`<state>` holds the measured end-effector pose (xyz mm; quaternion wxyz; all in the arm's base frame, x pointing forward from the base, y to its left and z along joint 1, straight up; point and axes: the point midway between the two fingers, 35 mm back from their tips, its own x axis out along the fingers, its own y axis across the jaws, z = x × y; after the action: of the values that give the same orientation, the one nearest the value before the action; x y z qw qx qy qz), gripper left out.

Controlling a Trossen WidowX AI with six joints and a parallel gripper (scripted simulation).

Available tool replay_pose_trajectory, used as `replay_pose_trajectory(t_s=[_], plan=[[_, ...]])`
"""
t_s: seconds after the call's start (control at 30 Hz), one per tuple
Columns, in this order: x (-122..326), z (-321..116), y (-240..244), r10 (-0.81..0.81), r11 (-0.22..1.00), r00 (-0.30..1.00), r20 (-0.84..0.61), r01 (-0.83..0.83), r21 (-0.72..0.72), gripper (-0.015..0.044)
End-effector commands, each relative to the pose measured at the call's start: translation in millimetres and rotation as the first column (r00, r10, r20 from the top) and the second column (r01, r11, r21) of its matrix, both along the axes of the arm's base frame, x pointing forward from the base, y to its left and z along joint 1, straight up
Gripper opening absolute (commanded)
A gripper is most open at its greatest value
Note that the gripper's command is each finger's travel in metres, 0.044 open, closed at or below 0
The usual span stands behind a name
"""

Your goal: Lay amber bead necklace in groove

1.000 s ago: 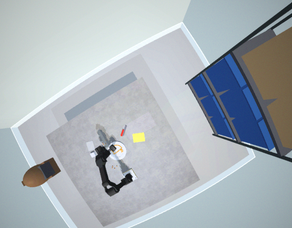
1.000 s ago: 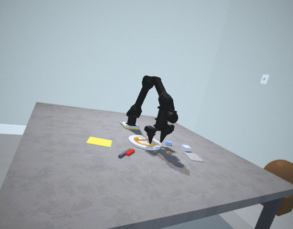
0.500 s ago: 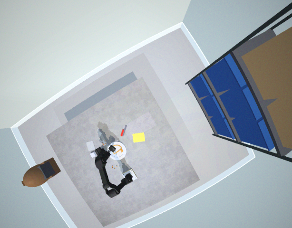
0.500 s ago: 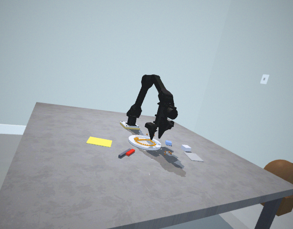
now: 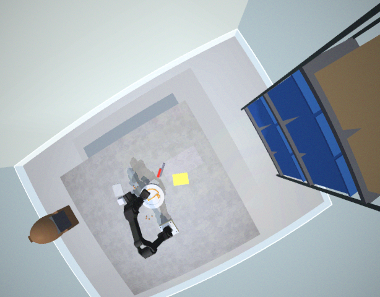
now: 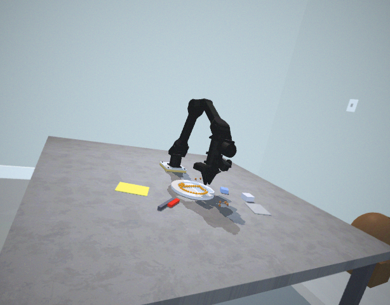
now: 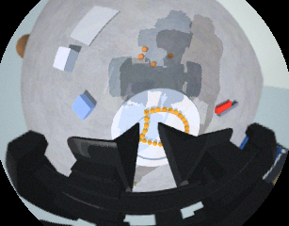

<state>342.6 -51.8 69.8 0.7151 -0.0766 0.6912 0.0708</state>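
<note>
The amber bead necklace (image 5: 153, 189) (image 6: 181, 185) (image 7: 164, 109) lies on the white round bead board (image 5: 152, 206) (image 6: 211, 194) (image 7: 120, 123) as an uneven loop. In the wrist view its left stretch runs nearly straight inward from the round outline, and its right side is curved. My gripper (image 6: 207, 183) (image 7: 148, 125) is partly open with nothing between its fingers. It points down just above the board, its tips over the loop in the wrist view. The right finger hides part of the loop's lower side. Whether any beads sit in the groove is hard to tell.
Several loose amber beads (image 5: 148, 217) (image 6: 227, 203) (image 7: 153, 64) lie on the table beside the board. A blue block (image 6: 224, 190) (image 7: 83, 106), white block (image 6: 248, 197) (image 7: 64, 58), flat grey pad (image 6: 258, 208) (image 7: 93, 24), red-and-dark stick (image 6: 173, 203) (image 7: 223, 107) and yellow sheet (image 5: 180, 179) (image 6: 132, 189) lie around it.
</note>
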Motion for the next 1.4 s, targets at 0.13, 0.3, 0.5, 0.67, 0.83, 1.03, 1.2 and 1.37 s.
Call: replay_pose_trajectory(t_s=[0.13, 0.3, 0.5, 0.67, 0.83, 1.03, 1.2, 1.37], plan=[[0.0, -12.4, -0.2, 0.003, 1.000, 1.000, -0.003, -0.003, 0.000, 0.0120], [-0.1, -20.4, -0.2, 0.005, 1.000, 1.000, -0.004, -0.005, 0.000, 0.0120], [-0.6, -29.6, -0.3, 0.007, 1.000, 1.000, -0.005, -0.007, -0.001, 0.0120], [-0.9, -27.9, 0.0, 0.004, 1.000, 1.000, -0.004, -0.004, 0.001, 0.0094], [-0.9, -27.9, 0.0, 0.004, 1.000, 1.000, -0.004, -0.004, 0.001, 0.0000], [-0.9, -27.9, 0.0, 0.004, 1.000, 1.000, -0.004, -0.004, 0.001, 0.0000], [-0.9, -27.9, 0.0, 0.004, 1.000, 1.000, -0.004, -0.004, 0.001, 0.0000], [-0.9, -27.9, 0.0, 0.004, 1.000, 1.000, -0.004, -0.004, 0.001, 0.0000]])
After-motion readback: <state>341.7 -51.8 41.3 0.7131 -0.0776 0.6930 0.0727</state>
